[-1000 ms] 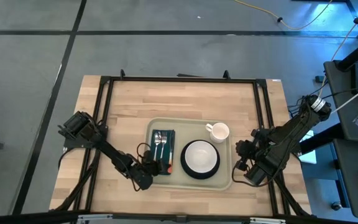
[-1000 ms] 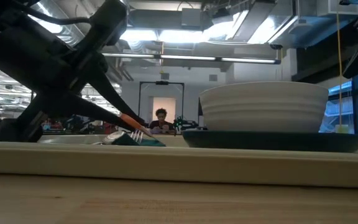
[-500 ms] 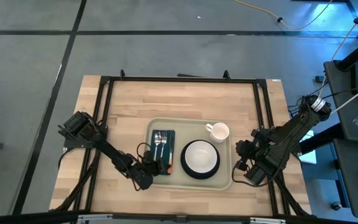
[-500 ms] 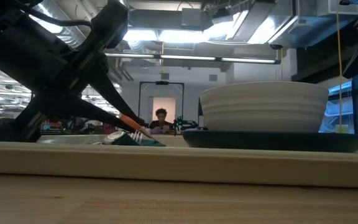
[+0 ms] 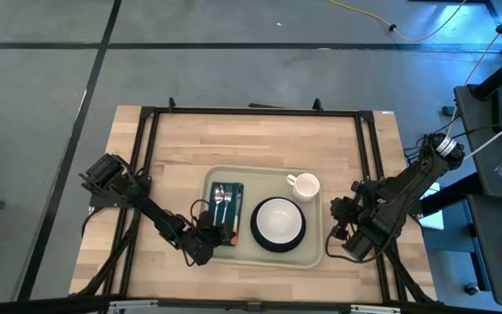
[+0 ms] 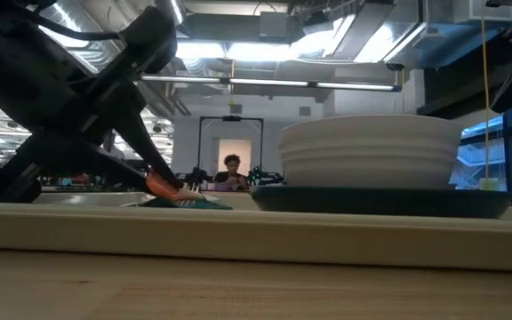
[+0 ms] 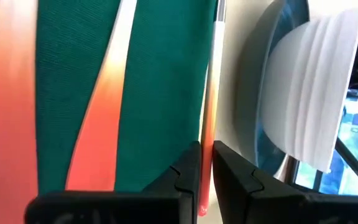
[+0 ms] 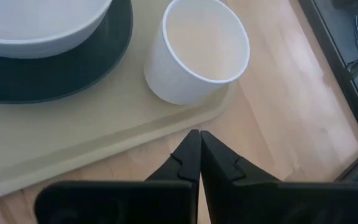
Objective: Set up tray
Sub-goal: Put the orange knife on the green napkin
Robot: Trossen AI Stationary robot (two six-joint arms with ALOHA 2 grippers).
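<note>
From table height the tray (image 6: 238, 233) shows only its near rim as a blurred band, and the dark plate (image 6: 380, 201) and white bowl (image 6: 370, 151) hide whatever stands behind them. In the overhead view the cutlery (image 5: 222, 199) on the green napkin (image 5: 225, 212) is small, but the spoon and fork can be told apart, and the left gripper (image 5: 209, 237) covers the napkin's lower left corner. The left wrist camera sits so close that napkin, orange handles and bowl all run off the frame's edges.
</note>
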